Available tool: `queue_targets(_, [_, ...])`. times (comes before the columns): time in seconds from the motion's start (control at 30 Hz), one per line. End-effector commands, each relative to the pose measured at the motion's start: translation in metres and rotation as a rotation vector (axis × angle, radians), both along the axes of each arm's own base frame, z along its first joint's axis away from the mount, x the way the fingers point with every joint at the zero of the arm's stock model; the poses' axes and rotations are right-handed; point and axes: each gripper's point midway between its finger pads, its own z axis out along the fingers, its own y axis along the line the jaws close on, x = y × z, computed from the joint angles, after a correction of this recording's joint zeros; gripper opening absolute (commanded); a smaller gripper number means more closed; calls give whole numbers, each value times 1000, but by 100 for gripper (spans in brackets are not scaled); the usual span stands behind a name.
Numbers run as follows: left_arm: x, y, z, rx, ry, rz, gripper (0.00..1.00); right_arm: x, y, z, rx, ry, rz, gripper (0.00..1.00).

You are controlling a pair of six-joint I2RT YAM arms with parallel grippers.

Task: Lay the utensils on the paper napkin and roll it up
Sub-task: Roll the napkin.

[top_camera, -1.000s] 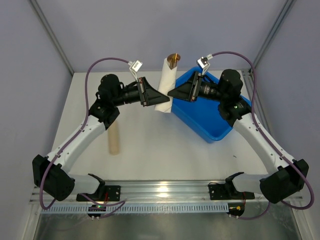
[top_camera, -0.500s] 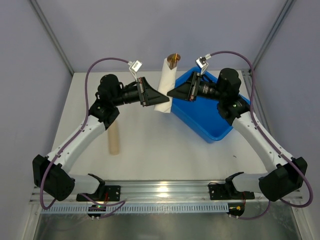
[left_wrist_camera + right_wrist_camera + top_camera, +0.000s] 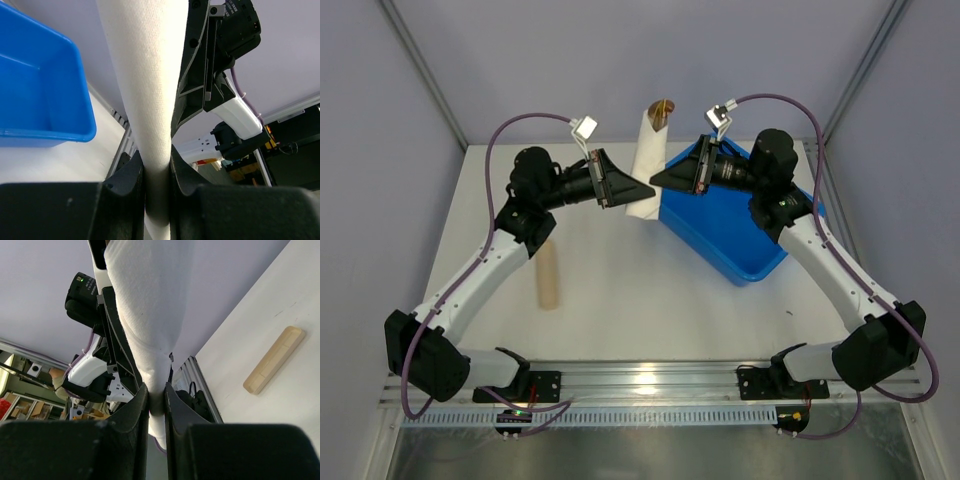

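The paper napkin is rolled into a white tube and held off the table, tilted, at the back centre. A gold-bronze tip of the utensils sticks out of its upper end; the rest is hidden inside. My left gripper is shut on the roll's lower part from the left. My right gripper is shut on it from the right. In the left wrist view the napkin runs up from my left gripper. In the right wrist view the napkin is pinched in my right gripper.
A blue bin stands under the right arm, right of the roll. A tan beige long, shallow tray lies on the white table beside the left arm. Grey enclosure walls and frame posts stand behind and at both sides.
My right gripper has closed onto the napkin roll. Both grippers and the roll have shifted slightly up and to the left.
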Motion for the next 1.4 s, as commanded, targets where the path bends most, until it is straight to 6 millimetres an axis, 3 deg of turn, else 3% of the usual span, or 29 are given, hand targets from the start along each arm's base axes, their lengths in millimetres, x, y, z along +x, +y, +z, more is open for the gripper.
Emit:
queue_targets(0.0, [-18,-1,21,-42,-98,-84,0,0,-1,31,68,-77,-6,3])
queue_targets(0.17, [-15,0,21,-38,-96,-73,1,2,-3,29,62,-76,-27,4])
queue_targets(0.5, [-13,1,20,-36,-100,-70,38,-3,-3,31,74,-78,-3,4])
queue_targets(0.6, [-14,1,21,-36,-105,-68,43,-5,-3,30,81,-80,-1,4])
queue_targets(1.07, [-8,3,14,-7,-98,-25,54,-8,-4,30,71,-81,-1,4])
queue_targets(1.37, [-1,17,9,33,-120,77,67,-9,-6,24,31,-74,-11,4])
